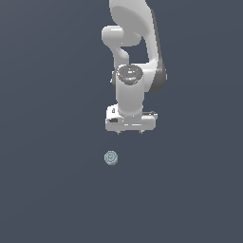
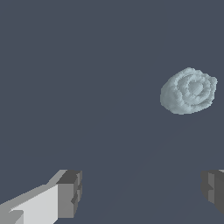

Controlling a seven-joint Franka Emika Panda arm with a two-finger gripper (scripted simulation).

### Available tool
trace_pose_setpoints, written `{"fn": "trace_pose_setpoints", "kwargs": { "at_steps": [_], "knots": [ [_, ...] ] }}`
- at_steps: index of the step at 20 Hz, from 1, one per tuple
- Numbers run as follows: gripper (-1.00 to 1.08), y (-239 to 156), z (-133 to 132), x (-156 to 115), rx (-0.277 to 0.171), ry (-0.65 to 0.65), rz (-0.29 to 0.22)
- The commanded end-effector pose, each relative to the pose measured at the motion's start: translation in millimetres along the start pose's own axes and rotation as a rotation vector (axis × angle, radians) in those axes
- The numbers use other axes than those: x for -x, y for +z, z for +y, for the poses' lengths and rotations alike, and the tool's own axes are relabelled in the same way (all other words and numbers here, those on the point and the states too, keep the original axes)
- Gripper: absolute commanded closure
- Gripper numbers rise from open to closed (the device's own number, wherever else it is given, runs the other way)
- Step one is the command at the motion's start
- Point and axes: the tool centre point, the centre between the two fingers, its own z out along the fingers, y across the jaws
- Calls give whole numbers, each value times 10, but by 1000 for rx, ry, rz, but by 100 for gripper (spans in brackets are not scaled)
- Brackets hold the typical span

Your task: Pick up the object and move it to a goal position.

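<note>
The object (image 1: 111, 158) is a tiny round pale grey-blue item with concentric ring marks on top. It lies on the dark grey-blue floor, below the arm and slightly toward the exterior view's left. It also shows in the wrist view (image 2: 188, 91), outside the span of the fingers. My white gripper (image 1: 129, 132) hangs from the arm and points down, above the object and apart from it. Its jaws stand wide apart and hold nothing. In the wrist view the gripper (image 2: 142, 190) shows two dark fingertips (image 2: 70, 192) far apart.
The white Panda arm (image 1: 135, 52) rises toward the top of the exterior view. Only the plain dark grey-blue floor (image 1: 47, 190) surrounds the object. No goal marker shows.
</note>
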Motion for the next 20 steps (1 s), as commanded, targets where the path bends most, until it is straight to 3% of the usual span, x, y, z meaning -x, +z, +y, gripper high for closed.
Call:
{"fn": "trace_pose_setpoints", "kwargs": {
  "at_steps": [1,11,20],
  "knots": [
    [-92,0,0,0,0,0,0],
    [-92,-169,-311,-77,-4,-34,36],
    [-92,-95,-170,-173,-1,20,32]
  ]
}}
